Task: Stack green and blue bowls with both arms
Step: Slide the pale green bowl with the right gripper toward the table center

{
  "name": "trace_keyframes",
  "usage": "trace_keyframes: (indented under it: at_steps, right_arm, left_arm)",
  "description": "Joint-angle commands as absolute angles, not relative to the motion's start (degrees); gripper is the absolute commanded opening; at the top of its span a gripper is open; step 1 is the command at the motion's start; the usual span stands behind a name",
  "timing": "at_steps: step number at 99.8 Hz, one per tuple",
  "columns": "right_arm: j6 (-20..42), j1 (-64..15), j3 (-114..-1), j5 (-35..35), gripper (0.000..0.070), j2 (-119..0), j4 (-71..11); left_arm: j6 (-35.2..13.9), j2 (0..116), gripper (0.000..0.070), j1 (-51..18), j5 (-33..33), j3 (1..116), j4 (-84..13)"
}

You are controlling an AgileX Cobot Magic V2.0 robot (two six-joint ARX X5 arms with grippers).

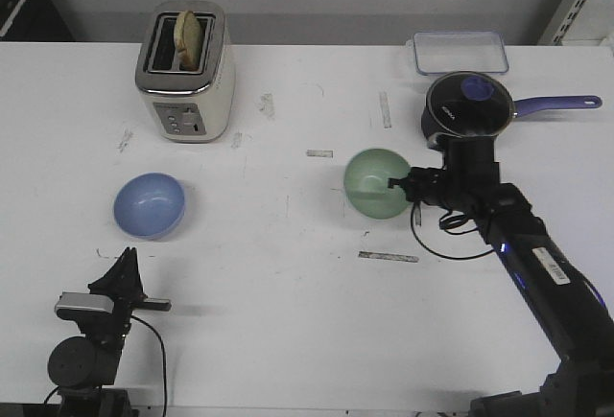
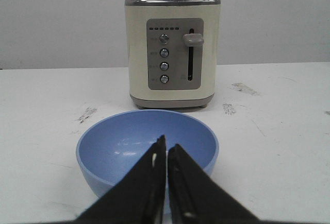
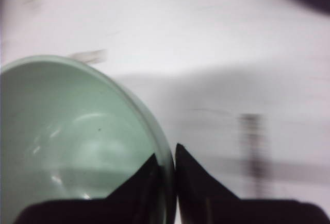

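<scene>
The blue bowl (image 1: 149,205) stands upright on the white table's left side, in front of the toaster. My left gripper (image 1: 126,260) is shut and empty, low near the table's front edge, just short of the bowl. Its tips (image 2: 166,145) point at the near rim of the blue bowl (image 2: 118,149). My right gripper (image 1: 401,185) is shut on the right rim of the green bowl (image 1: 374,183), right of centre. The green bowl is tilted and seems raised off the table. One finger is inside and one outside the rim of the green bowl (image 3: 67,141), at the right gripper (image 3: 166,158).
A cream toaster (image 1: 185,77) with bread in it stands at the back left, also in the left wrist view (image 2: 172,54). A dark blue saucepan with a glass lid (image 1: 470,103) sits just behind my right arm. A clear lidded box (image 1: 459,51) is behind it.
</scene>
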State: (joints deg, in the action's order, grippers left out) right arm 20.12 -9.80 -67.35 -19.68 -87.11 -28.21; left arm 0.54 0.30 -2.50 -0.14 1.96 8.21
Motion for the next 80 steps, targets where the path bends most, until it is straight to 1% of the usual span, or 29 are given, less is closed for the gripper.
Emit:
trace_keyframes:
  at_steps: [1, 17, 29, 49, 66, 80]
  right_arm:
    - [21.5, -13.8, -68.3, -19.9, 0.0, -87.9, -26.3]
    - [21.5, -21.5, -68.2, -19.9, 0.0, -89.1, -21.5]
    - [21.5, -25.4, -68.2, -19.8, 0.0, -90.3, -19.3]
    - [22.0, -27.4, -68.2, -19.2, 0.0, -92.2, -19.6]
    - [27.0, -27.4, -68.2, -18.2, 0.0, -94.5, -20.3]
    - [29.2, -27.4, -68.2, -18.0, 0.0, -95.9, -21.5]
  left_arm:
    - [0.6, 0.2, 0.0001, -2.5, -0.2, 0.7, 9.1]
    - [0.6, 0.2, 0.0001, -2.5, -0.2, 0.7, 9.1]
    - [0.6, 0.2, 0.0001, -2.5, -0.2, 0.7, 9.1]
    - [0.6, 0.2, 0.0001, -2.5, -0.2, 0.7, 9.1]
    - [0.6, 0.2, 0.0001, -2.5, -0.2, 0.7, 9.1]
    - [0.6, 0.2, 0.0002, -2.5, -0.2, 0.7, 9.1]
